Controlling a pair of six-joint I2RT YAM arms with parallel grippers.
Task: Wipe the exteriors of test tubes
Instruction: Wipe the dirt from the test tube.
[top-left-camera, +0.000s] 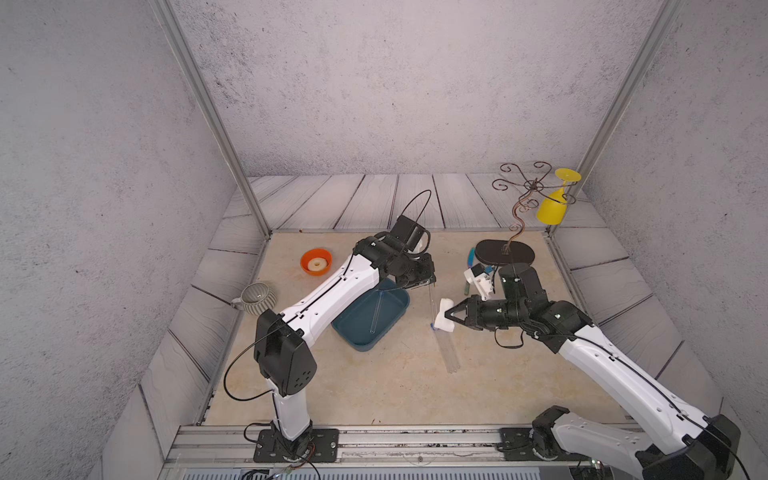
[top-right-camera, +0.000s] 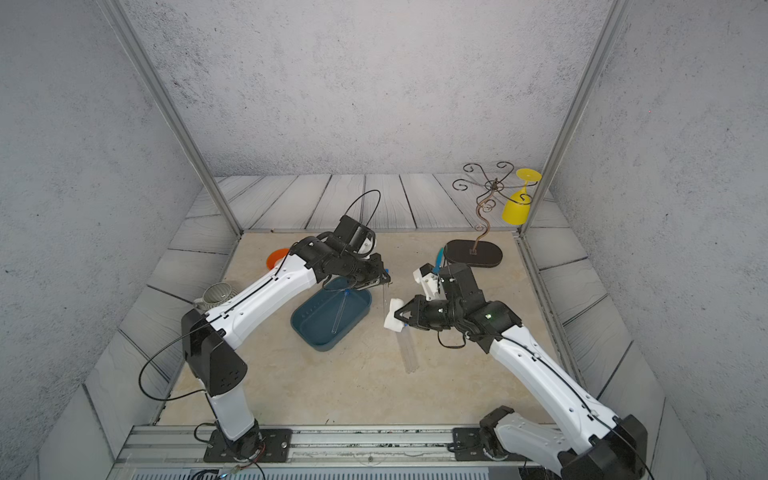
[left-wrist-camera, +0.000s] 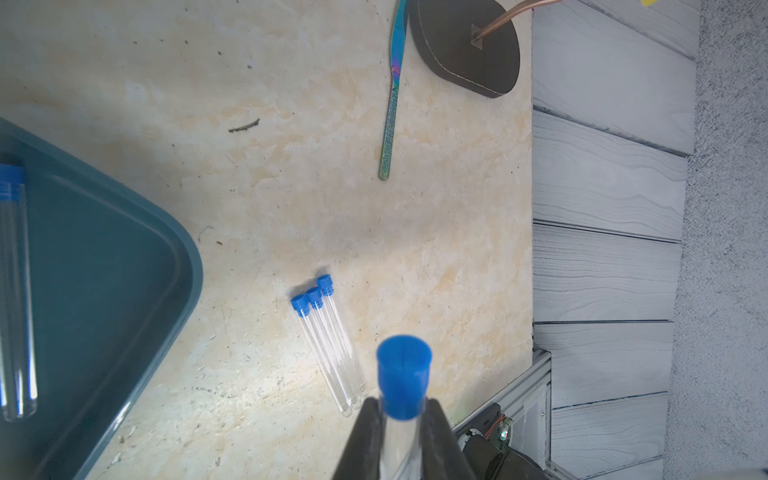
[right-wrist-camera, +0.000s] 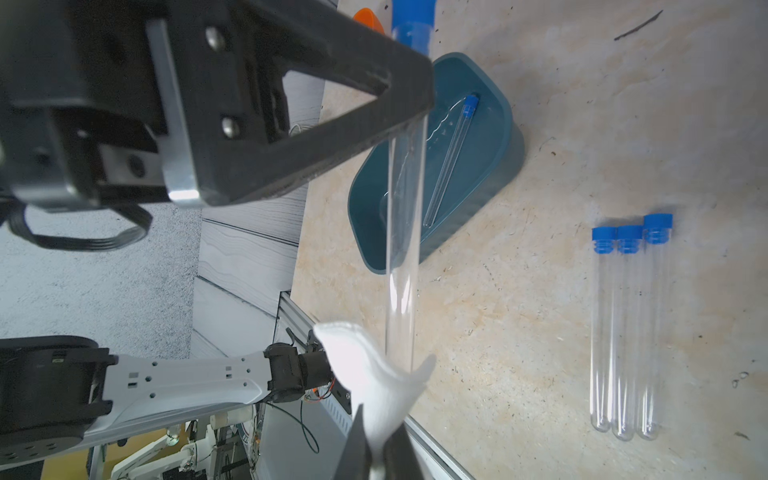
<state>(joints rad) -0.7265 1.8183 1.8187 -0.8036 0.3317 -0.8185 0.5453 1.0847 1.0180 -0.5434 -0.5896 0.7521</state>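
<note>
A bimanual robot works over a beige, marble-patterned counter (top-left-camera: 374, 386) inside grey walls. The left gripper (left-wrist-camera: 401, 415) is pressed onto a clear test tube (right-wrist-camera: 405, 249) just below its blue cap (left-wrist-camera: 404, 376), so the tube hangs roughly upright above the counter. The right gripper (right-wrist-camera: 374, 449) is pinched on a folded white cloth (right-wrist-camera: 374, 386), and the cloth meets the rounded lower end of the hanging tube. In both top views the two grippers face each other near the middle of the counter, cloth (top-left-camera: 444, 318) beside tube.

Three more capped test tubes (right-wrist-camera: 623, 332) lie flat on the counter, side by side and touching, below the cloth; in a top view the cloth and right gripper (top-left-camera: 451, 311) hide their capped ends. Another test tube (top-left-camera: 377, 311) lies slantwise inside a dark teal tray (top-left-camera: 357, 347), which sits just beside the left gripper (top-left-camera: 430, 282) and is partly covered by the left arm.

Toward the left wall stand an orange bowl (top-left-camera: 316, 262) with a pale ring inside it and a ribbed grey mug (top-left-camera: 258, 297). At the far right, a curled wire stand (top-left-camera: 519, 208) rises from a dark oval base (top-left-camera: 505, 251), with a yellow goblet (top-left-camera: 552, 205) hanging upside down from one arm. A knife (left-wrist-camera: 392, 95) with a teal, iridescent handle lies just beside that base.
</note>
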